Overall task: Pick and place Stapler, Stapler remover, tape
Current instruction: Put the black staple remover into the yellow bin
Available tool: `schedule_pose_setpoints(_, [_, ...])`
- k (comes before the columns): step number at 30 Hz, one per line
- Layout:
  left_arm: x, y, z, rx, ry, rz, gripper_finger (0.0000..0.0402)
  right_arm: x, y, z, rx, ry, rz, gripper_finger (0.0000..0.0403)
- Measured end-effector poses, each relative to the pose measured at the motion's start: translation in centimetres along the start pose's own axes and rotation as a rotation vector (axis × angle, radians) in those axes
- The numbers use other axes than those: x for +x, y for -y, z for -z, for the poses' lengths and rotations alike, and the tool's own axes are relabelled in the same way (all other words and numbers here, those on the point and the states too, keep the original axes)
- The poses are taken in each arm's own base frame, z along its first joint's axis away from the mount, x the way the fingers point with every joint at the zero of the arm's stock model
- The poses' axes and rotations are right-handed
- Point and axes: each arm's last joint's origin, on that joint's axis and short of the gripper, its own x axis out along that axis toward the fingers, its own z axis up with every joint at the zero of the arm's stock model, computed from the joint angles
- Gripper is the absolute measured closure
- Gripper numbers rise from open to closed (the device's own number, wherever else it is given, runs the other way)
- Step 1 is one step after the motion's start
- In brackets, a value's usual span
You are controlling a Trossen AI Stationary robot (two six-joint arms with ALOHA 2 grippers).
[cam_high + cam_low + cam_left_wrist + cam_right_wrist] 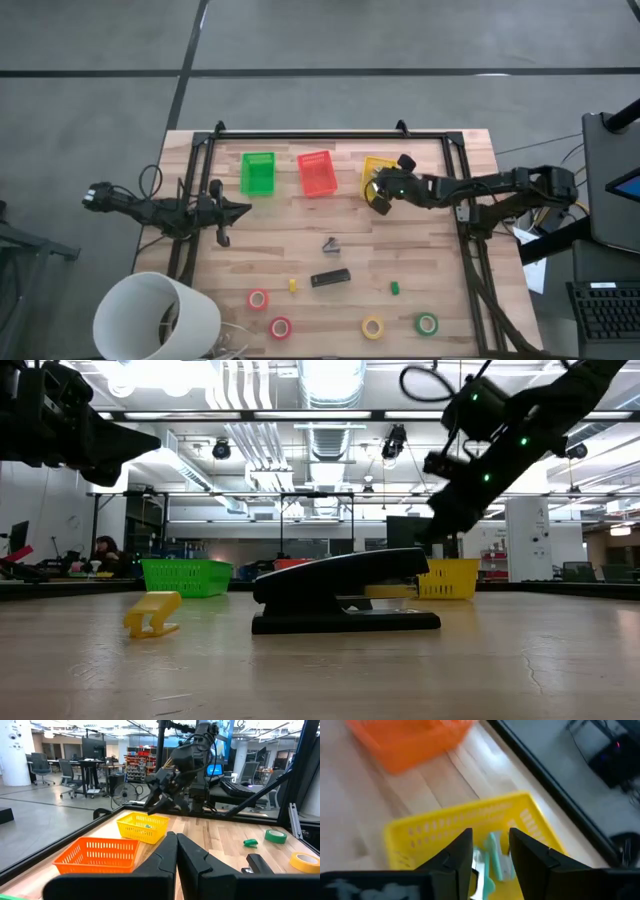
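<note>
Three small baskets stand in a row at the far side of the wooden desk (440,250): a green basket (258,172), a red-orange basket (316,172) and a yellow basket (377,170). Taking the yellow basket as the landmark, the right claw (381,193) hangs over its near rim with its fingers (457,857) spread a little; the right wrist view shows a pale green and white object (492,861) lying inside the basket just beyond the fingertips, held by nothing. The stapler (330,278) lies flat on the desk, well toward the near side from the yellow basket and a little to its left, and a small dark grey stapler remover (330,244) sits between the stapler and the basket row. Four tape rolls lie along the near edge, farthest from the yellow basket: two red-orange tape rolls (258,299) toward the left, a yellow tape roll (373,327) and a green tape roll (427,323) to the right. A tiny yellow block (293,286) and a tiny green block (395,289) flank the stapler. The left claw (232,210) waits at the desk's left side, beyond the green basket from the yellow one, its fingers (167,857) pressed together on nothing
</note>
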Motion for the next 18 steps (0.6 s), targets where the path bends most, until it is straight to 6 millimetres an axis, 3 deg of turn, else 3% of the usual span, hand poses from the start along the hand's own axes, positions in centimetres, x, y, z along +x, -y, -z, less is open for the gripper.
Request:
schedule_pose_setpoints(9, [0.0, 0.0, 0.0, 0.0, 0.0, 0.0, 0.0392, -2.2, -0.3, -1.1, 0.021, 0.096, -0.1, 0.0278])
schedule_pose_setpoints(14, [0.0, 0.0, 0.0, 0.0, 0.0, 0.0, 0.0392, -2.4, -1.1, -1.4, 0.014, 0.127, -0.279, 0.0285])
schedule_pose_setpoints(18, [0.0, 0.0, 0.0, 0.0, 0.0, 0.0, 0.0392, -2.8, -1.8, -1.8, 0.015, 0.17, -0.519, 0.029])
